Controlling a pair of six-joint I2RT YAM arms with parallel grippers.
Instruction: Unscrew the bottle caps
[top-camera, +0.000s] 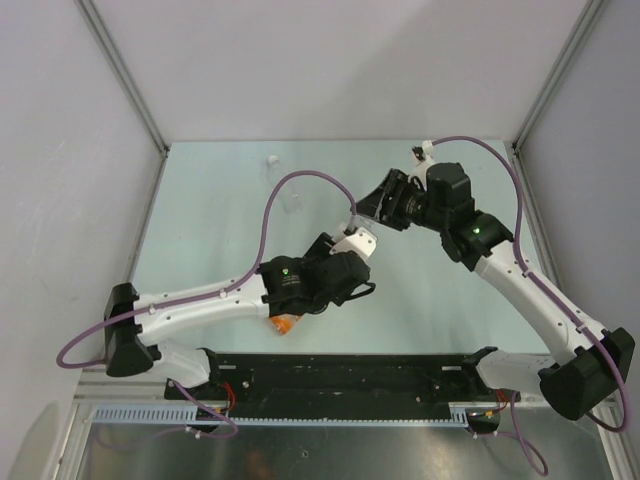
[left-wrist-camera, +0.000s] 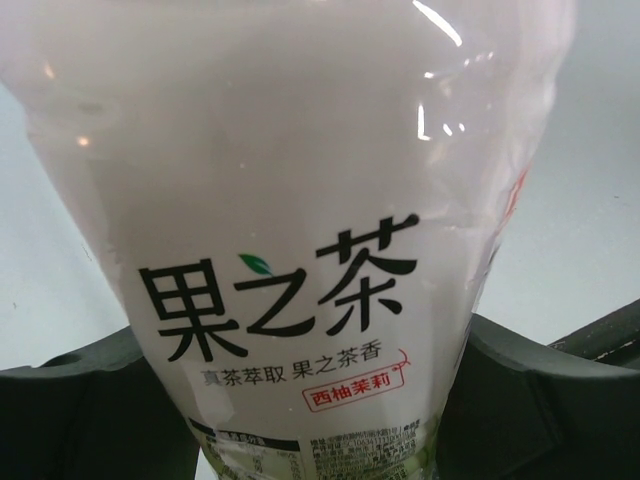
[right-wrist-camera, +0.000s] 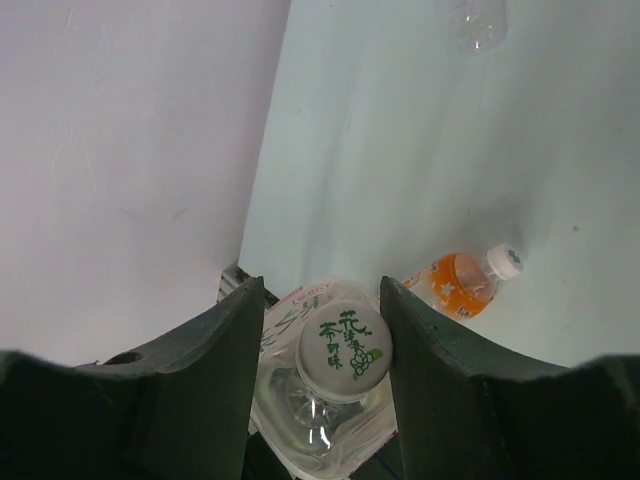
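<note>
Clearly unfinished: my left gripper (left-wrist-camera: 320, 400) clamps the tea bottle (left-wrist-camera: 300, 180), right gripper (right-wrist-camera: 322, 350) open around its cap (right-wrist-camera: 343, 352). Beyond, orange bottle (right-wrist-camera: 455, 283) capped too.

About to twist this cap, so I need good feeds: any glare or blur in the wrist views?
Left wrist: the labelled bottle fills the frame, glare streaks at upper right, print sharp. Right wrist: the printed cap is slightly soft but readable, evenly lit; orange bottle beyond it crisp.
</note>
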